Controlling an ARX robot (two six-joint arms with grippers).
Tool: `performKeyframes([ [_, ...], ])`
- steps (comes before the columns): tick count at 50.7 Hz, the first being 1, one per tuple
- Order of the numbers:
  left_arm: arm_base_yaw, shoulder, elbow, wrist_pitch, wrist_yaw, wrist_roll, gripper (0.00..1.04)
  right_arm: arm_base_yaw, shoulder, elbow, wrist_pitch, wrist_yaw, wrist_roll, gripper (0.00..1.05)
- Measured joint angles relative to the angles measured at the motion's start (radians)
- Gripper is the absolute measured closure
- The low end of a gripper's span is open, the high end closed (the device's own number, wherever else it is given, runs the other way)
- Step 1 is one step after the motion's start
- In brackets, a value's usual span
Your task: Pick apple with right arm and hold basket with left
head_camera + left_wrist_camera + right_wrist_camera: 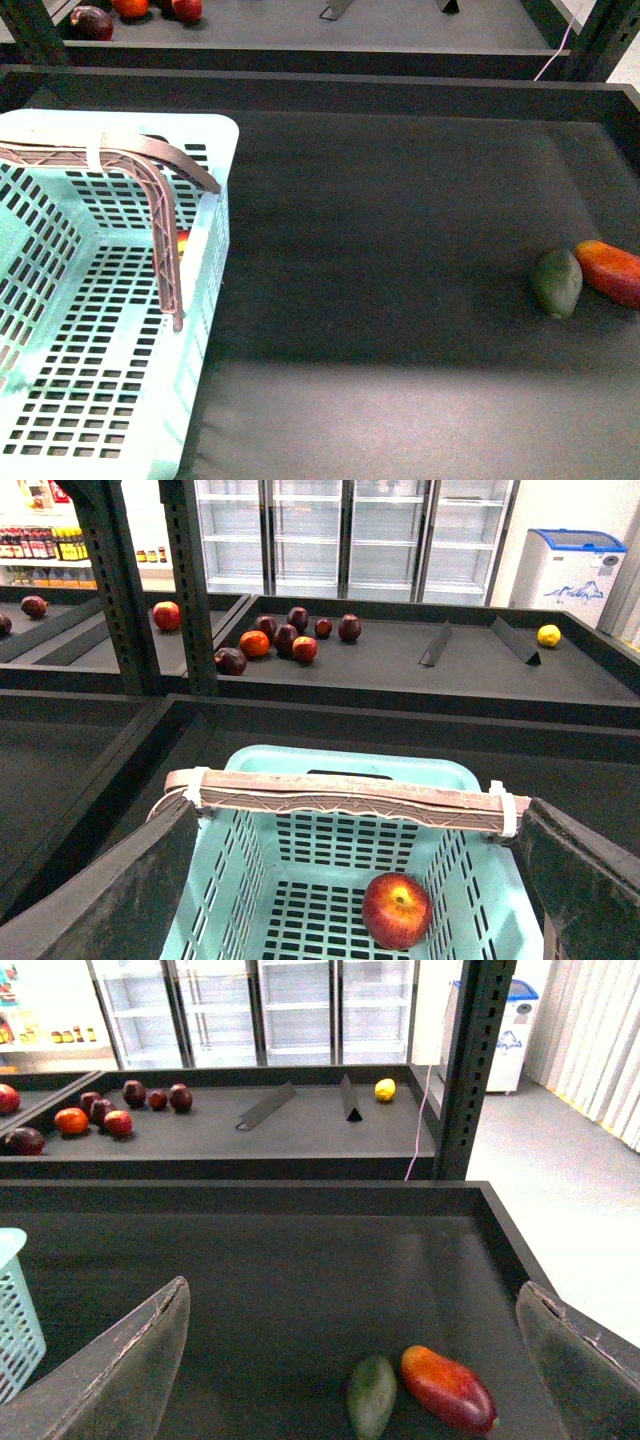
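One apple [397,910] lies inside the basket [455,780] at lower centre; both claws, left [350,880] and right [350,1360], gape wide, holding nothing.

A light blue basket [110,330] sits on the left side of a dark tray [400,300]. It is full of little holes. Its brown handle [150,190] curves over the top and down inside. A small bit of red and yellow, the apple [183,243], peeks out from behind the handle, inside the basket. Far over on the right, a dark green fruit [556,282] lies just beside a long red-orange fruit [610,271]. More red fruits [130,12] sit on a shelf at the back.
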Motion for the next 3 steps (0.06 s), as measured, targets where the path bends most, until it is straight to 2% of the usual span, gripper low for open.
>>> performKeyframes([
  [3, 0.0, 0.0, 0.0, 0.0, 0.0, 0.0, 0.07, 0.0, 0.0, 0.0, 0.0, 0.0, 0.0, 0.09],
])
